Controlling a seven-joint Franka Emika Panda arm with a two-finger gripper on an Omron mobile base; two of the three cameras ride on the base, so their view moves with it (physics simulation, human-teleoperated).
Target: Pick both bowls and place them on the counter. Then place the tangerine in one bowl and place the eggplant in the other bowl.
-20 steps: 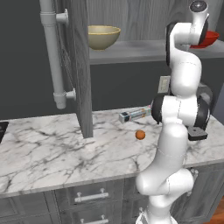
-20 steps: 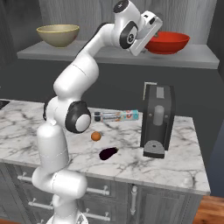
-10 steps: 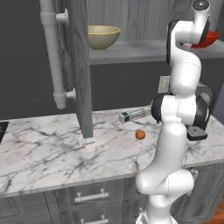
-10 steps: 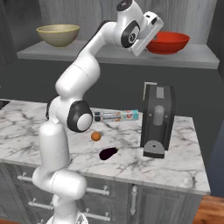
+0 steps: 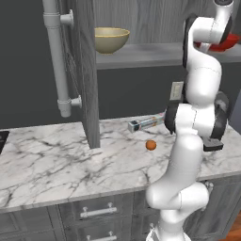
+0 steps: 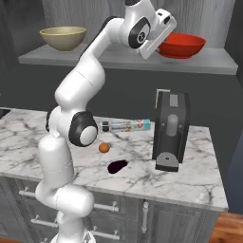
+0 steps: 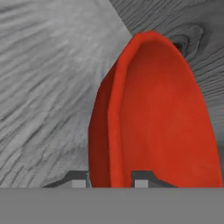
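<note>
Fingers [image 7: 141, 180] pinch the rim of the red bowl [image 7: 162, 118], one tip inside and one outside, the bowl seen edge-on against grey wood. Left base view: the tan bowl [image 5: 111, 39] sits on the shelf [image 5: 141, 54] beside a cabinet panel [image 5: 87, 70]; the tangerine [image 5: 150, 145] lies on the counter [image 5: 56, 164] near a tube [image 5: 147, 123]. Right base view: the gripper [image 6: 163, 34] meets the red bowl's left rim on the shelf; below, the eggplant [image 6: 117, 166] lies beside the tangerine, long axis slanting toward a dark appliance [image 6: 170, 130].

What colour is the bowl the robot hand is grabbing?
Shiny red bowl, seen best in the hand view.
</note>
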